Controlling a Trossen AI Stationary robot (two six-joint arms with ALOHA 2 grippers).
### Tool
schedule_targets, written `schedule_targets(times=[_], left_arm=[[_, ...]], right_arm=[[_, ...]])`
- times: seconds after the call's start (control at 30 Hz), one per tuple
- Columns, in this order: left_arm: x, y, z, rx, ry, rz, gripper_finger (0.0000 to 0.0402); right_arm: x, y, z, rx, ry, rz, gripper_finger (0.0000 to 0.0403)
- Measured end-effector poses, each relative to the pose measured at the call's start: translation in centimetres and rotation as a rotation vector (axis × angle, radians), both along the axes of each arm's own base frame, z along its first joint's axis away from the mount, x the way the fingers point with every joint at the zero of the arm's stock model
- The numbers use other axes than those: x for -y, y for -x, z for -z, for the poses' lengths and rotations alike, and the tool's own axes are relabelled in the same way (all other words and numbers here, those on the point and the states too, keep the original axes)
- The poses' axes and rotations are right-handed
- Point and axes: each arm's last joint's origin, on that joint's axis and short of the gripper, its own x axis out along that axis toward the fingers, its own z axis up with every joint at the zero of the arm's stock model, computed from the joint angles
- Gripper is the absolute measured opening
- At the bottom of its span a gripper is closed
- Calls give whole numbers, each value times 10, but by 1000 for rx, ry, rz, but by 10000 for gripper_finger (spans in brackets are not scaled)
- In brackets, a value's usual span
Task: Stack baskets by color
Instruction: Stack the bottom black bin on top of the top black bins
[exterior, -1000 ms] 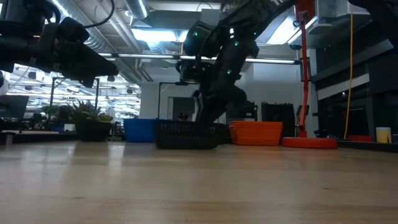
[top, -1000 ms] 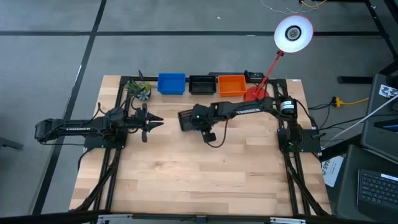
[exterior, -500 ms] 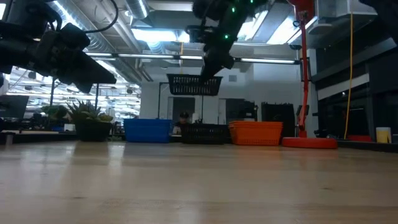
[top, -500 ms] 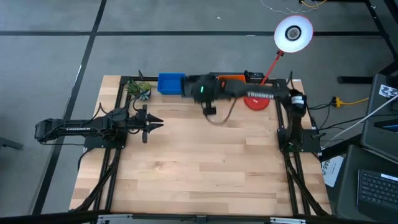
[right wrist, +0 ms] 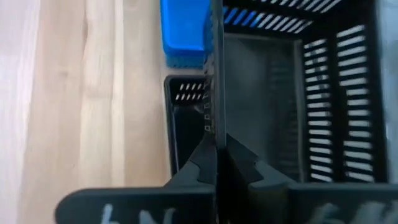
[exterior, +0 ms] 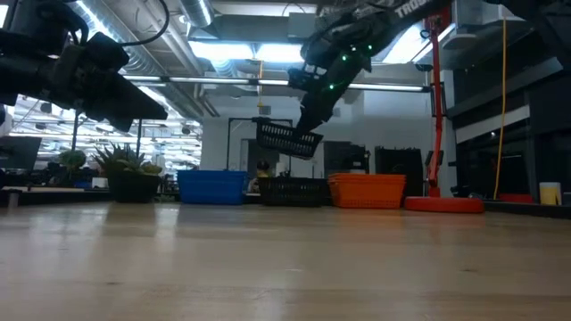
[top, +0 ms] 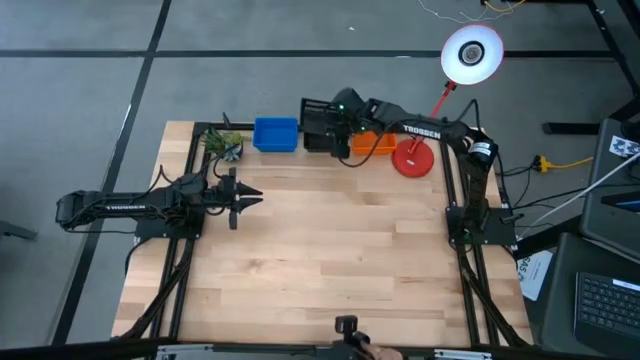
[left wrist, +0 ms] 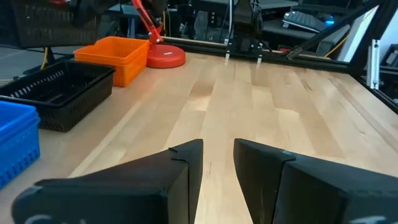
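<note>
A black mesh basket (exterior: 287, 138) hangs tilted in the air over the table's far edge, and my right gripper (top: 343, 124) is shut on it. Beneath it a second black basket (exterior: 293, 191) stands on the table, between a blue basket (top: 275, 134) and an orange basket (top: 375, 146). My left gripper (left wrist: 217, 163) stays open at the table's left side with nothing between its fingers. My right gripper pinches one side wall of the black mesh basket at its top edge (right wrist: 216, 121), one finger (right wrist: 242, 165) inside and the other outside. The fingers slant down from the table's right. The basket hangs tilted, lifted clear above the other black basket (right wrist: 186, 124).
A red desk lamp stands with its round base (top: 412, 158) at the far right, next to the orange basket, its head (top: 472, 52) beyond the table. A small green plant (top: 225, 143) sits at the far left. Bare wood fills the middle and near part.
My right gripper has lifted the black mesh basket off the table's middle and carried it up and toward the far edge. The basket now hangs tilted above the row of baskets, over the other black one.
</note>
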Motion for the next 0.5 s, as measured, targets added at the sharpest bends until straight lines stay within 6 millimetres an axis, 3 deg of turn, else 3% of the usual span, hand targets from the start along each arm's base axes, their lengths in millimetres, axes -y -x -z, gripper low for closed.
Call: schedule_targets(times=[0.3, 0.5], left_arm=[[0, 0, 0, 1, -1, -5, 82], [0, 0, 0, 1, 1, -6, 82]], right_arm=[[-1, 8, 35, -34, -15, -20, 3], [-2, 10, 46, -33, -11, -23, 43]])
